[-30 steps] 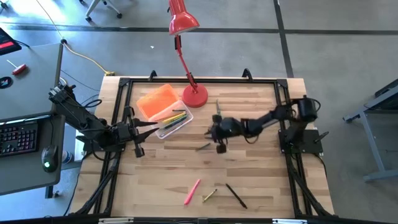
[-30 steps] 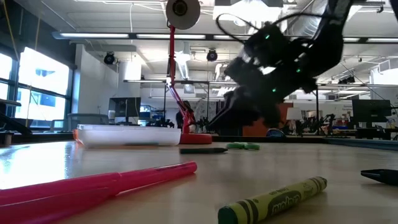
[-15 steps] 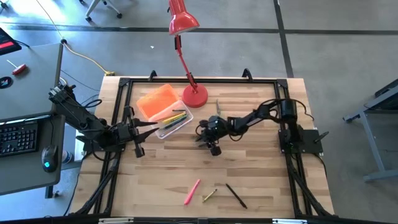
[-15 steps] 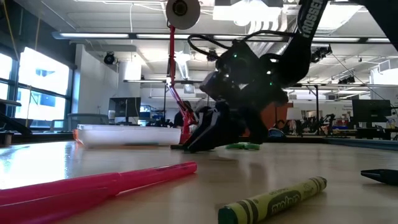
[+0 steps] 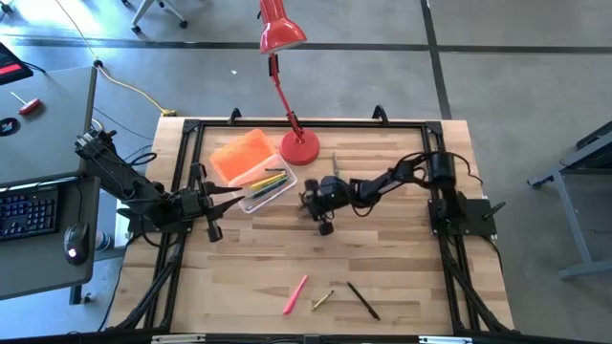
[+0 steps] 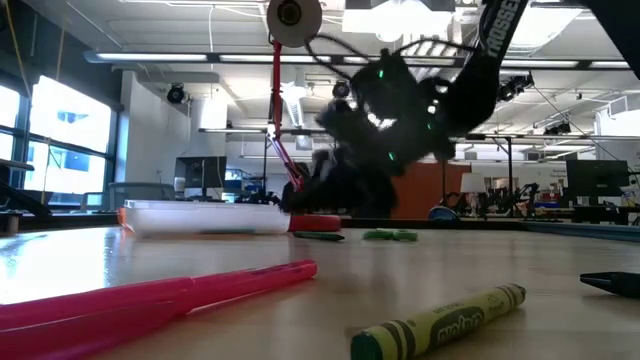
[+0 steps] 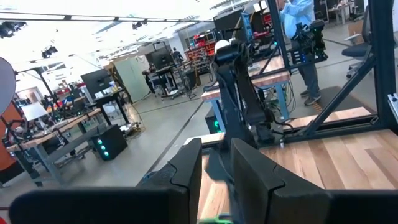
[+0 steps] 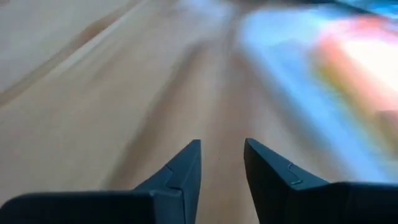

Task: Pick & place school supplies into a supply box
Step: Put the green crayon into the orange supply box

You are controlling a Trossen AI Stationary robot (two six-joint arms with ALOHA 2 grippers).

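My right gripper (image 5: 305, 200) (image 8: 221, 162) hangs low over the table's middle. It is open, with only bare wood showing between its fingers, and it points toward the supply box (image 5: 268, 187) (image 6: 205, 217). This is a clear box holding several pens, with its orange lid (image 5: 243, 158) lying beside it. A dark pen (image 6: 318, 236) lies on the table under the blurred gripper (image 6: 325, 190). My left gripper (image 5: 232, 198) (image 7: 215, 171) waits at the left, pointing level, open, with nothing held. On the near part of the table lie a pink pen (image 5: 295, 294), a yellow-green crayon (image 5: 321, 300) and a black marker (image 5: 363, 300).
The red desk lamp's round base (image 5: 299, 146) stands just past the box, and its stem leans over the far edge. Small scissors (image 5: 335, 163) lie at the far middle. Black frame rails (image 5: 306, 122) run along the table's edges. There is bare wood to the right.
My right gripper has moved from the table's middle toward its left edge. It dropped low over the dark pen, then shifted a little toward the far edge and the box. The pen lies on the table. The left arm has kept still.
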